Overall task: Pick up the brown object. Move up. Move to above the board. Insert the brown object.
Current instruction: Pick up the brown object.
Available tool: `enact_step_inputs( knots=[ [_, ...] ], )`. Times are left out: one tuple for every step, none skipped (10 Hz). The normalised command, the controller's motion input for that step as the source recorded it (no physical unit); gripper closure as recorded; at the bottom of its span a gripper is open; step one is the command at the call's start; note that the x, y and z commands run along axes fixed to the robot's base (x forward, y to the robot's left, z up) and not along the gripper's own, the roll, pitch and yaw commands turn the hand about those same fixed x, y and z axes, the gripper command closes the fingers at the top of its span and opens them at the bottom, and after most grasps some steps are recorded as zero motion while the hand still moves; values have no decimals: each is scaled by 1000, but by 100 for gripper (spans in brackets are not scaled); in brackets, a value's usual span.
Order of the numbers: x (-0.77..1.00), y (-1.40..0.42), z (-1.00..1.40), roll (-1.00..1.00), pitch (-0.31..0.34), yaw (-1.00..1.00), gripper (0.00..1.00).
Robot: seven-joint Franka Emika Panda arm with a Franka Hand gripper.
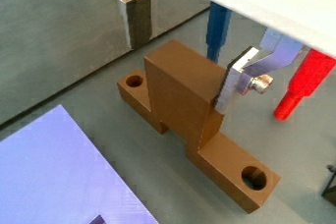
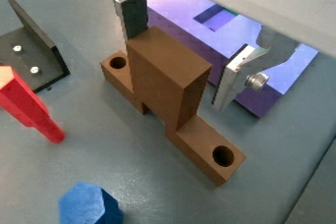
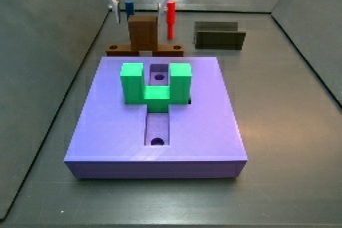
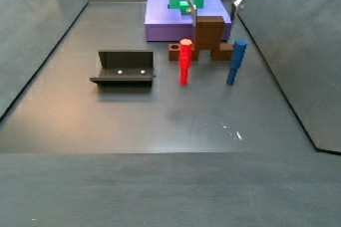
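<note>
My gripper [image 2: 178, 46] straddles the brown object [image 2: 168, 95] on the floor beside the board [image 3: 158, 122], jaws open, nothing gripped. Pickup, lift, transfer and insertion remain.

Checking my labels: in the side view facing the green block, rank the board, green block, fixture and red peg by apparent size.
1. Board, by far.
2. Green block.
3. Fixture, though farther away, so unsure against the block.
4. Red peg, partly hidden.
The gripper straddles the brown object, jaws open.
</note>
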Motion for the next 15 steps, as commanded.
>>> enact_step_inputs(
  knots=[
    [0,54,-369,0,-40,-23,0],
    [0,31,-329,0,-39,-17,0],
    [0,26,-306,0,-37,-14,0],
    [0,0,0,0,0,0,0],
    [0,0,0,0,0,0,100],
    [0,0,0,0,0,0,100],
    [0,0,0,0,0,0,100],
    [0,0,0,0,0,0,100],
    [0,0,0,0,0,0,100],
    [0,0,0,0,0,0,100],
    [0,0,0,0,0,0,100],
    [0,0,0,0,0,0,100],
    [0,0,0,0,0,0,100],
    [0,0,0,0,0,0,100],
    [0,0,0,0,0,0,100]
  ],
)
